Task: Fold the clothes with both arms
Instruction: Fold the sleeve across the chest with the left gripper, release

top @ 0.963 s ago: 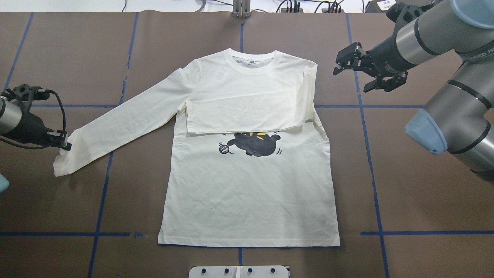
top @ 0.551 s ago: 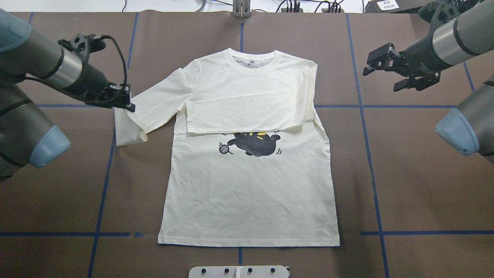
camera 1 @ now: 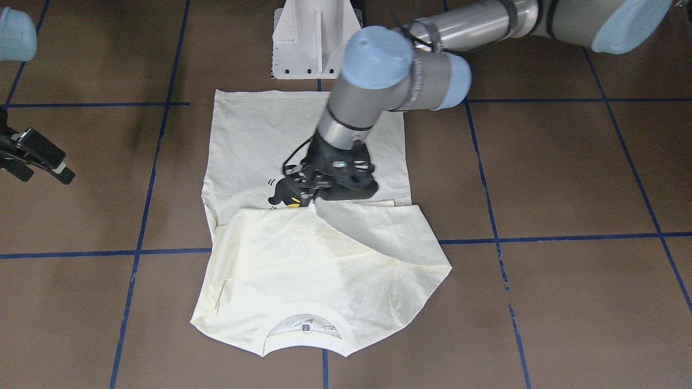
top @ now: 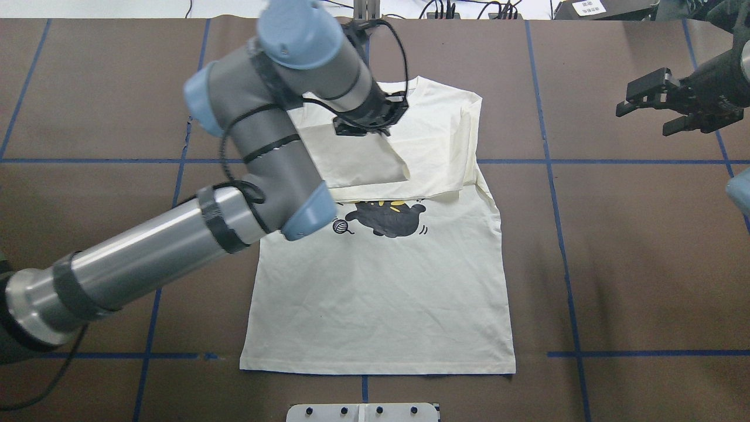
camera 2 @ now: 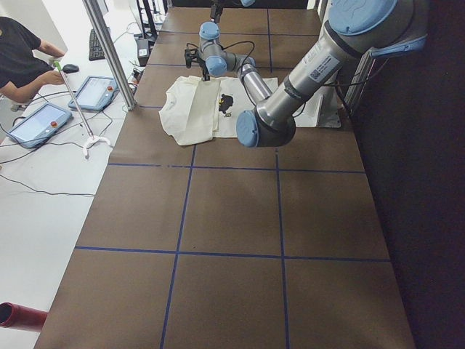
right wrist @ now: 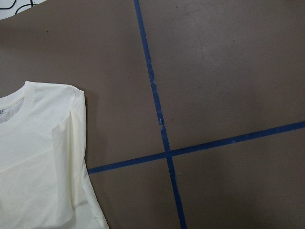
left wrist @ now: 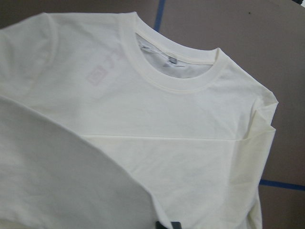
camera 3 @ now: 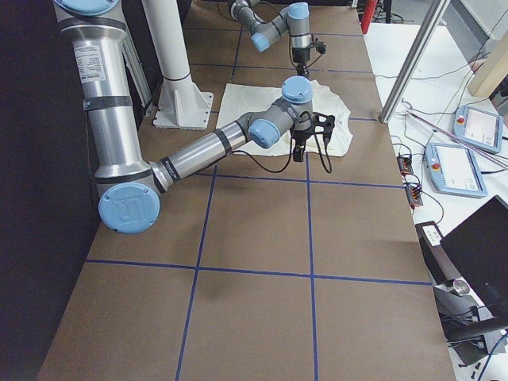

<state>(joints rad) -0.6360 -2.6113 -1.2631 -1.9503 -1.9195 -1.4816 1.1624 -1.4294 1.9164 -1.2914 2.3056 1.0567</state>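
Left tool (camera 1: 309,195) pinches soft cream sleeve (top: 357,164) — draped across T-shirt (top: 381,293).

my left gripper (camera 1: 307,190) hides half the cat print (camera 1: 281,198); i can't tell how its jaws sit on the sleeve (camera 1: 378,227).

Cream long-sleeved T-shirt (top: 381,293) flat, face up, black cat print (top: 387,218) showing, one sleeve (top: 357,161) held over the chest, pinched in left gripper (camera 1: 305,192), right gripper (top: 643,120) spread, well clear of it
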